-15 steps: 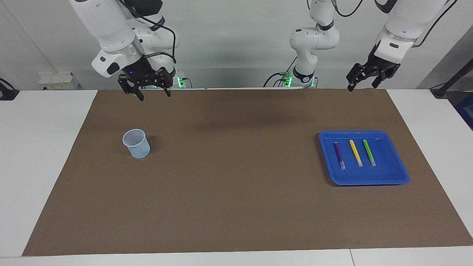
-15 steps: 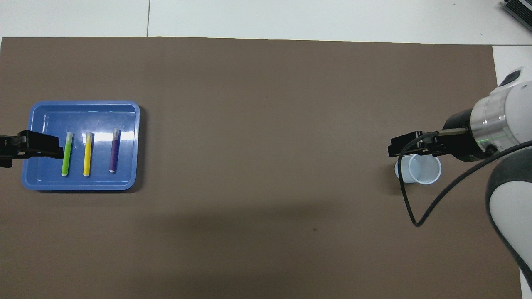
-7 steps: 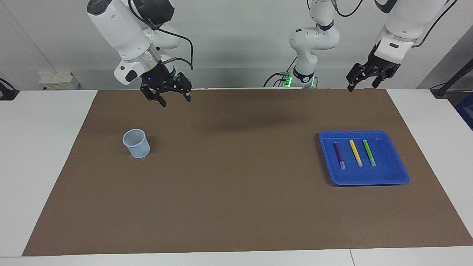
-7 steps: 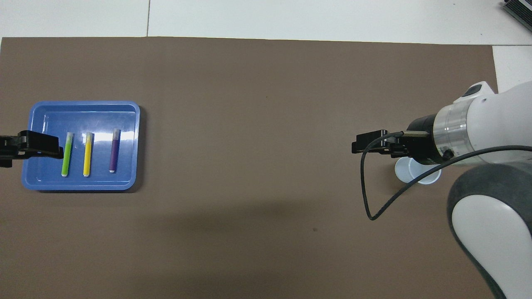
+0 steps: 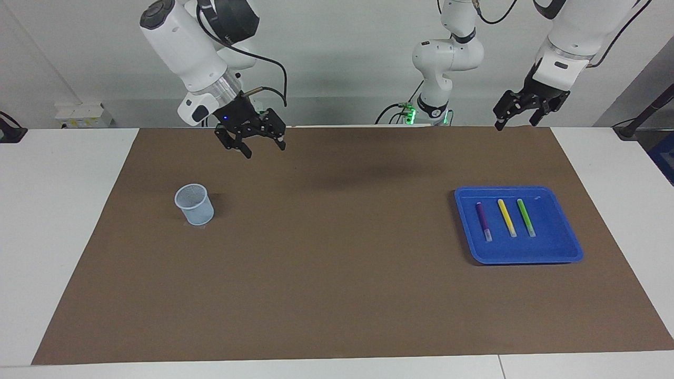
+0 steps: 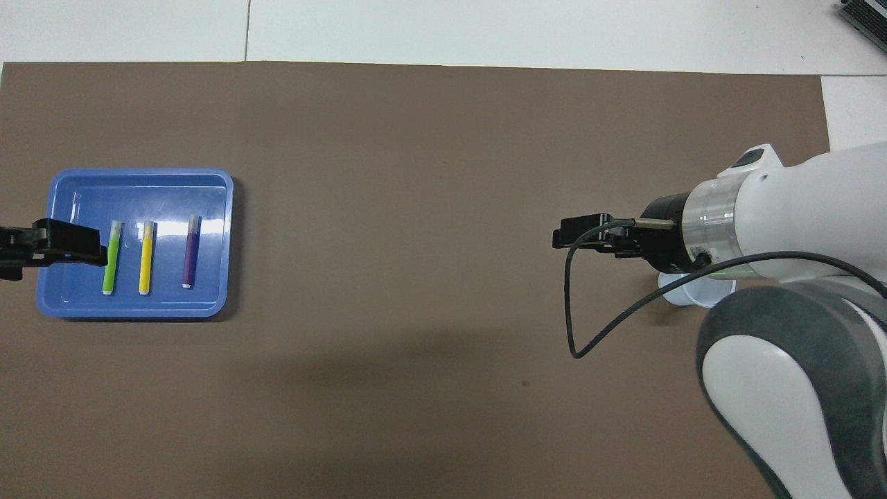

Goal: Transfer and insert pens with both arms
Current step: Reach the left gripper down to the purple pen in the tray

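Observation:
Three pens lie side by side in a blue tray [image 5: 558, 247] toward the left arm's end: purple [image 5: 483, 221], yellow [image 5: 507, 217] and green [image 5: 525, 217]. They also show in the overhead view as green [image 6: 111, 258], yellow [image 6: 146, 257] and purple [image 6: 190, 251]. My left gripper [image 5: 516, 122] hangs open and empty, high up. From above, the left gripper [image 6: 69, 242] overlaps the tray's rim [image 6: 138, 173] beside the green pen. My right gripper [image 5: 265, 150] is open and empty, raised over the mat [image 5: 337, 295], off the cup toward the middle. It also shows from above [image 6: 575, 235].
A pale blue mesh cup [image 5: 194, 204] stands upright on the brown mat toward the right arm's end. In the overhead view the cup [image 6: 682, 294] is partly hidden under the right arm. White table borders the mat.
My right gripper has swung from above the cup toward the table's middle. The left arm, pens and tray have not moved.

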`<state>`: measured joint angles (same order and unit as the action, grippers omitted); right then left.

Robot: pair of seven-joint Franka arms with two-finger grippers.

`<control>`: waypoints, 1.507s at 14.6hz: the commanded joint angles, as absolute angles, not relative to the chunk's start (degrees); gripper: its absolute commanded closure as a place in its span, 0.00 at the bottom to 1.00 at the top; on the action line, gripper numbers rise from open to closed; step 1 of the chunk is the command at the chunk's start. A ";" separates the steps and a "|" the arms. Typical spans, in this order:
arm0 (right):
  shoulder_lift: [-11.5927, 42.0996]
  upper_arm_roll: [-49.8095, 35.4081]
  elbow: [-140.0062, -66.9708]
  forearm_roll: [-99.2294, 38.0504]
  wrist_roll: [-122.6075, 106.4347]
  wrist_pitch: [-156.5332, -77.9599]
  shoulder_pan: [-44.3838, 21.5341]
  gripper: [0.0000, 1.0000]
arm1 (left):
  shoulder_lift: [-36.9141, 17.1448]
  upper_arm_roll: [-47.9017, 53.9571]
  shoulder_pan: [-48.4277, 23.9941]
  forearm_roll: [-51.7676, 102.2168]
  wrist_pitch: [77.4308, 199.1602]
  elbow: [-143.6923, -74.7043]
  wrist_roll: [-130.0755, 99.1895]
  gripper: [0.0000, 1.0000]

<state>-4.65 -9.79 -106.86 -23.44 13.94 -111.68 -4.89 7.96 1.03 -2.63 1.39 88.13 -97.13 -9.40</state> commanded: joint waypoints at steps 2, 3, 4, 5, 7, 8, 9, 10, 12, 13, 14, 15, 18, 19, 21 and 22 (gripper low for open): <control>-3.79 -9.84 -108.19 -25.05 18.62 -116.27 -7.11 0.00 | 11.16 1.05 -2.55 1.93 91.83 -102.47 -9.14 0.00; -3.17 -9.84 -108.19 -25.05 19.42 -117.58 -7.99 0.00 | 12.03 1.05 -2.55 1.93 93.50 -104.39 -9.14 0.00; -2.38 -9.84 -108.45 -25.05 19.60 -118.73 -8.87 0.00 | 13.17 1.05 -2.55 1.93 95.43 -106.85 -9.14 0.00; -1.50 -9.84 -108.63 -25.05 19.51 -119.70 -9.05 0.00 | 14.40 1.05 -2.55 1.93 97.54 -109.57 -9.05 0.00; 0.43 -9.84 -108.63 -25.05 19.51 -122.42 -9.49 0.00 | 15.64 1.05 -2.55 2.11 100.53 -113.45 -9.05 0.00; 0.79 -9.84 -108.55 -25.05 19.51 -122.78 -10.19 0.00 | 15.56 1.05 -2.55 2.37 101.50 -114.34 -9.05 0.00; 0.88 -9.84 -108.54 -25.05 19.60 -122.87 -10.28 0.00 | 15.56 1.05 -2.64 2.55 102.91 -115.82 -9.05 0.00; 1.05 -9.84 -108.63 -25.05 19.60 -122.96 -10.54 0.00 | 15.56 0.97 -2.55 2.55 104.75 -117.58 -9.05 0.00; 1.23 -9.84 -108.54 -25.05 20.03 -122.96 -10.72 0.00 | 15.03 0.97 -2.64 2.55 107.22 -119.70 -8.53 0.00; 1.32 -9.84 -108.54 -25.05 20.30 -122.96 -10.72 0.00 | 14.86 0.97 -2.55 2.55 108.88 -120.75 -7.66 0.00; 1.32 -9.84 -108.54 -25.05 20.30 -122.96 -10.72 0.00 | 14.59 0.97 -2.46 2.55 110.55 -121.89 -7.12 0.01; 1.23 -9.84 -108.54 -25.05 20.39 -122.96 -10.72 0.00 | 13.81 0.97 -2.29 2.55 111.96 -122.77 -6.86 0.01; 1.23 -9.84 -108.63 -25.05 20.57 -122.96 -10.72 0.00 | 9.16 0.97 -1.93 2.55 115.65 -122.96 -5.28 0.03; 1.32 -9.84 -108.63 -25.05 20.91 -122.96 -10.72 0.00 | 7.31 0.88 -1.85 2.64 117.23 -122.96 -4.84 0.03; 1.32 -9.84 -108.63 -25.05 21.09 -123.05 -10.72 0.00 | 4.67 0.79 -1.58 2.64 120.40 -123.05 -3.17 0.05; 1.32 -9.84 -108.63 -25.05 21.01 -123.05 -10.72 0.00 | 3.53 0.79 -0.89 2.55 121.45 -122.96 -1.86 0.05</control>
